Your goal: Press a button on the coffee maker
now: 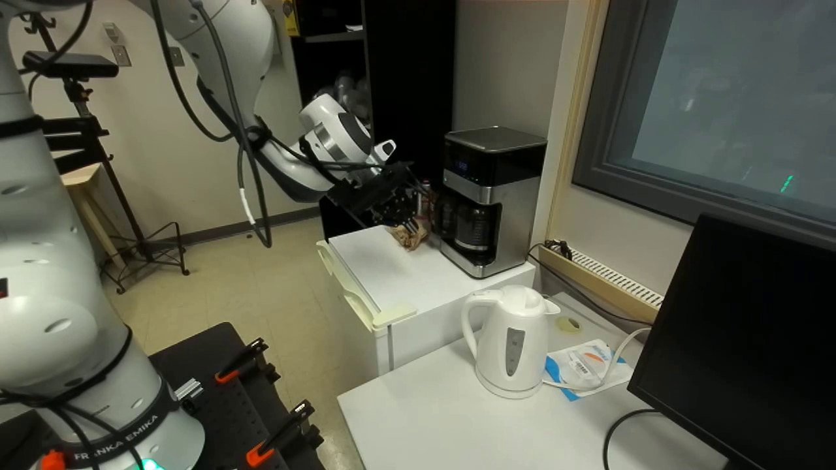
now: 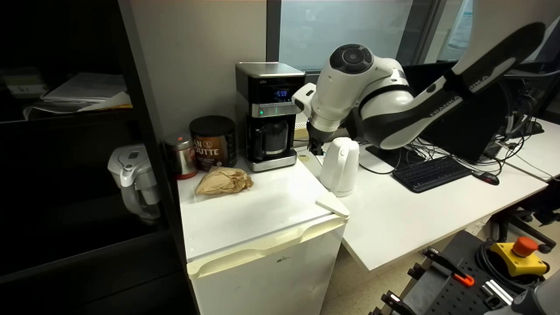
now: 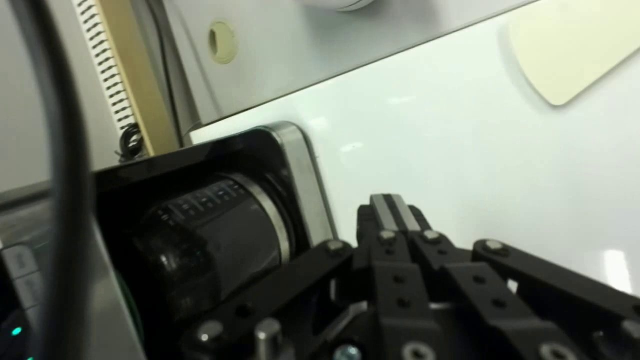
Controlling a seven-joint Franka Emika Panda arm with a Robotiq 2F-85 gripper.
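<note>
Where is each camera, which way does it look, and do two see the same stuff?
In an exterior view: high beside the robot's base, looking down past the electric kettle at the coffee maker; arm and claw show.
In an exterior view: high in front of the mini fridge, facing the coffee maker's front; arm spans the picture's upper right, claw pointing down.
Wrist view: behind the claw, looking past its shut fingers at the mini fridge's top and dark glass carafe.
Both exterior views share the coffee maker, electric kettle and arm.

Your coffee maker (image 2: 271, 109) stands on the fridge (image 2: 262, 210), upper centre in an exterior view; canister (image 2: 212, 146) left, paper bag (image 2: 224, 180) front-left, kettle (image 2: 339, 168) right.
</note>
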